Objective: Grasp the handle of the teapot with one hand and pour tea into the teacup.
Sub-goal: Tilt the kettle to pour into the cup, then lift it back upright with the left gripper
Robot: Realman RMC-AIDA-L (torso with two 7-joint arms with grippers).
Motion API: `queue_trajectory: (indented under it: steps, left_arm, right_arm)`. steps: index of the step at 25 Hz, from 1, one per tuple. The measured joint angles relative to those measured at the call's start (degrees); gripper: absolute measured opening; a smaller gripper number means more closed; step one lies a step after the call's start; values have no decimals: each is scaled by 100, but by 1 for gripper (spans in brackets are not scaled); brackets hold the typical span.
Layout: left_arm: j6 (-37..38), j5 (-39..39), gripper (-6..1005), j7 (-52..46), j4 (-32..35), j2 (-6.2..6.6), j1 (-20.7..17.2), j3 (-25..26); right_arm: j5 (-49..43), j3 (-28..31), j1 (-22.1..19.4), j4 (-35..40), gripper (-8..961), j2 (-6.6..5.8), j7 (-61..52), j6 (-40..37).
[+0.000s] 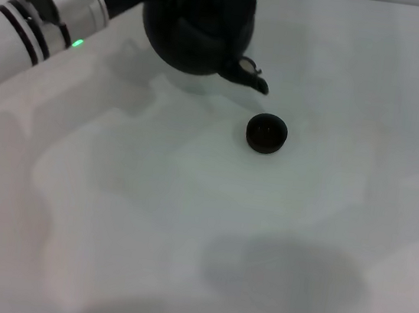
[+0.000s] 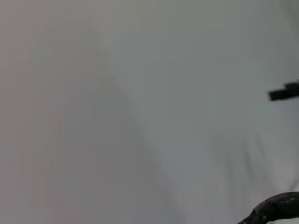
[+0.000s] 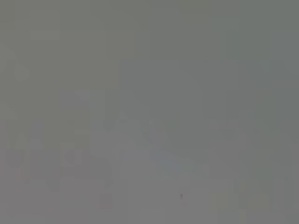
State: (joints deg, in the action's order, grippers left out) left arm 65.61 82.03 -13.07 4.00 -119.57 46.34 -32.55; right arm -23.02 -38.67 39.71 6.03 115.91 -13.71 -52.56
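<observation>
A plain white desk [image 1: 185, 223] fills the head view, with soft grey shadows across it and no readable writing, brand or label anywhere. The white left arm [image 1: 33, 25], ringed with black bands and showing a small green light, reaches in from the desk's far left corner. Its gripper, at the top of the view, is clenched on the teapot's handle. The round black teapot [image 1: 199, 28] hangs at the far edge, tilted, its short spout [image 1: 245, 72] pointing down and toward the right. The small black teacup [image 1: 265, 133] stands on the desk just beside and below the spout, apart from it. In the left wrist view, a curved piece of the dark handle [image 2: 275, 209] shows against the white surface. The right arm and its gripper are out of sight; the right wrist view shows only blank grey.
</observation>
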Motion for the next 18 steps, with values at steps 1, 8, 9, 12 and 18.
queue_trajectory:
  steps: [1,8,9,12,18]
  left_arm:
    - [-7,1,105,171,-26,0,19,-70]
    - [-21,13,105,969,-79,-16,19,-213]
    - [-32,13,105,1023,-80,-15,18,-214]
    - [-39,15,104,1227,-103,-15,32,-216]
    - [-40,19,101,1675,-305,-14,259,-223]
  right_arm:
    - [1,0,1,8,832,-2,0,0]
    - [20,0,7,50,832,-11,0,24]
    - [38,0,9,51,832,-11,0,25]
    - [105,0,24,46,832,-11,0,26]
    - [125,0,33,35,832,-3,0,9]
